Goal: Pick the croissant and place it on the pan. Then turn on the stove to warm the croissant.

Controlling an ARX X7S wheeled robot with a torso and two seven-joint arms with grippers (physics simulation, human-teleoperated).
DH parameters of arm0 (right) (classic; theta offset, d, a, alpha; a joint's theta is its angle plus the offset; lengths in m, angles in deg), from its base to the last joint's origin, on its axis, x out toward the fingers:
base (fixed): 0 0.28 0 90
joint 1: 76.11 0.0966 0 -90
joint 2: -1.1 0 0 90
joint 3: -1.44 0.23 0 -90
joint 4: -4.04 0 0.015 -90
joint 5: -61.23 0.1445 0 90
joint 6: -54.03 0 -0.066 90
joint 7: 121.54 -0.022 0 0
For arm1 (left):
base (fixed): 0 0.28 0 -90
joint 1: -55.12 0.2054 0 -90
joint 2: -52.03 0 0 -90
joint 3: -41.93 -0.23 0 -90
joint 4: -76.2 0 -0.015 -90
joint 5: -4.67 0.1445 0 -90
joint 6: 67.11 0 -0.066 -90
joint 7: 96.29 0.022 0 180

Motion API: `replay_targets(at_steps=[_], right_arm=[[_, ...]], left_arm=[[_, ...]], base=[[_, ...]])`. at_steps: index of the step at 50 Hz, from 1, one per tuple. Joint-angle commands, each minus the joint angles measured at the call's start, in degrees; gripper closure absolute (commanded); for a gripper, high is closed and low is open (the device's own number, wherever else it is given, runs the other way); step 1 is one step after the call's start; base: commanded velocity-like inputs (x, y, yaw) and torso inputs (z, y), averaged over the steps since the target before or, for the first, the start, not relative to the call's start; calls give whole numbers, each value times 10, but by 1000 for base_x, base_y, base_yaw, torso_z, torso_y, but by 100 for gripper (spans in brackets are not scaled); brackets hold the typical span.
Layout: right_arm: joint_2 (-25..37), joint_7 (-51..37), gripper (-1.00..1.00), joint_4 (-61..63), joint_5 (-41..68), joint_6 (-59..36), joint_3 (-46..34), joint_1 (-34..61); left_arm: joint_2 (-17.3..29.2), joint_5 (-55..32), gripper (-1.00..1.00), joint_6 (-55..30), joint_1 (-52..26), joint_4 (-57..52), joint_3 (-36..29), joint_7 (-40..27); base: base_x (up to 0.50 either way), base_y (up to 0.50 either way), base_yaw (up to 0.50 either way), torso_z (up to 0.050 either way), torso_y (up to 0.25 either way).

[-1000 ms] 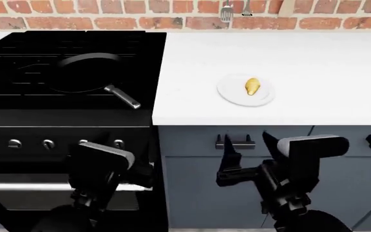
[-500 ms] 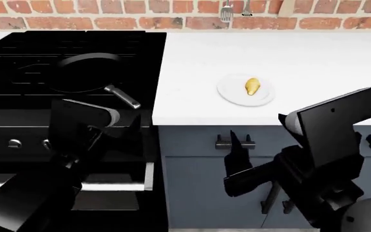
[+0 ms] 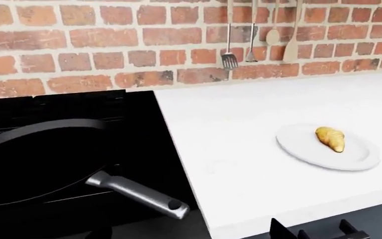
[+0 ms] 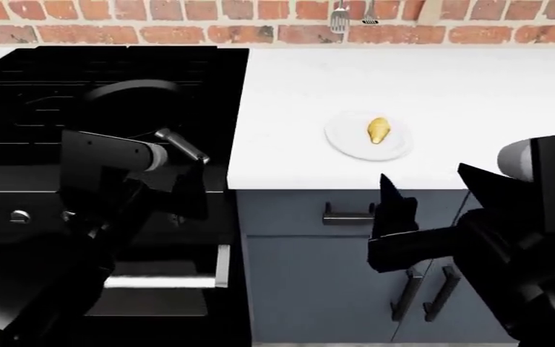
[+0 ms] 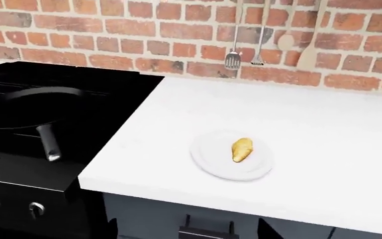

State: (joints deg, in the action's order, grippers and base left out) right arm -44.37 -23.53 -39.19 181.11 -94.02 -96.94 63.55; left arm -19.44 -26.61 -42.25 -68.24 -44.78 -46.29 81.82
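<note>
Croissant [image 4: 378, 130] on white plate [image 4: 347, 144], on table [image 4: 451, 87] right of stove [image 4: 27, 173]. Pan [image 3: 32, 159] on stove, handle toward plate. Head and wrist views show hanging utensils [image 5: 234, 59] on brick wall. Left end effector [image 4: 188, 189], right end effector [image 4: 392, 228]: opening unclear, neither holding anything.

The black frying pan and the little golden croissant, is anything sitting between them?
No. In the right wrist view, only bare white countertop lies between the round black frying pan and the white plate holding the golden croissant.
</note>
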Motion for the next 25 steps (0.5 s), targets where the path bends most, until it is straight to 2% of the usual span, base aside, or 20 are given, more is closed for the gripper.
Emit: replay_targets(at_steps=[1, 25], right_arm=[[1, 10, -100, -6, -13, 16, 14, -3], [16, -7, -100, -8, 6, 34, -7, 17]], left_arm=[[-2, -8, -100, -5, -6, 3, 3, -2], [-2, -7, -100, 6, -6, 15, -6, -7]], base=[[500, 0, 0, 0, 0], [500, 0, 0, 0, 0]])
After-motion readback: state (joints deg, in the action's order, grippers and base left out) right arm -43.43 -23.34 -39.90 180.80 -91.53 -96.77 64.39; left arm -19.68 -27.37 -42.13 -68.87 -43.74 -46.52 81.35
